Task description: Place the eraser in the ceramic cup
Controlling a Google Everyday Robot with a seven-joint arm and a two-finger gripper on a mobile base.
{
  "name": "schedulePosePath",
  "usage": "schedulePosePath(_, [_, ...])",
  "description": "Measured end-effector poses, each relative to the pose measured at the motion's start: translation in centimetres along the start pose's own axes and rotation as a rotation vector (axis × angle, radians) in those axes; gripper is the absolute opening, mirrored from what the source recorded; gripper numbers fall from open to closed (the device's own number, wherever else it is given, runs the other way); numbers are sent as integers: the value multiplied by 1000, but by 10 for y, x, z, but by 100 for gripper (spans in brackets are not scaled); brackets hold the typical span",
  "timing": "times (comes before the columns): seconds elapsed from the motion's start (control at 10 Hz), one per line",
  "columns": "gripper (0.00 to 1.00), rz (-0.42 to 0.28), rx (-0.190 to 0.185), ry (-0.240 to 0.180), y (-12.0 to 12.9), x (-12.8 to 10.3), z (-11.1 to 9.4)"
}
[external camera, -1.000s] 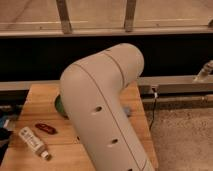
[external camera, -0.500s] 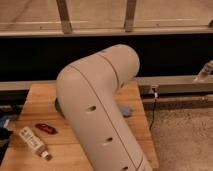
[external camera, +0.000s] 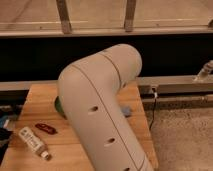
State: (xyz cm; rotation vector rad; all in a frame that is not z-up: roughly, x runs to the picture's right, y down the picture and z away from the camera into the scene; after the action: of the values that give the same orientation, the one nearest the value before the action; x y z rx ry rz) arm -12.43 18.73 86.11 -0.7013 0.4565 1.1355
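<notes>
A white bottle with a cap lies at an angle on the wooden table [external camera: 42, 97] near the front left. My big white arm [external camera: 102, 105] fills the middle of the view and hides much of the tabletop. The gripper is out of view, hidden past the arm. The ceramic cup does not show; it is hidden or out of view.
A small red oval object [external camera: 46, 128] lies just behind the bottle. An edge of the green bowl [external camera: 58, 106] peeks out left of the arm. A small blue-grey pad [external camera: 127, 110] shows right of it. A cable [external camera: 151, 107] hangs from the rail behind, right of the table.
My arm has shifted only a little, with the green bowl's edge and the blue-grey pad still showing. The bottle and red object have not moved.
</notes>
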Motion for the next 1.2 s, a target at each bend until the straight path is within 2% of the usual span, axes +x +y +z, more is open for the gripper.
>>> schedulePosePath(0.2, [2, -3, -19, -5, 1, 3, -7])
schedulePosePath(0.3, [0, -6, -43, -12, 1, 5, -12])
schedulePosePath(0.5, [0, -22, -101, -47, -1, 9, -41])
schedulePosePath(0.8, [0, -67, -186, -121, -7, 16, -108])
schedulePosePath(1.2, [0, -121, -283, -276, -25, 12, -210])
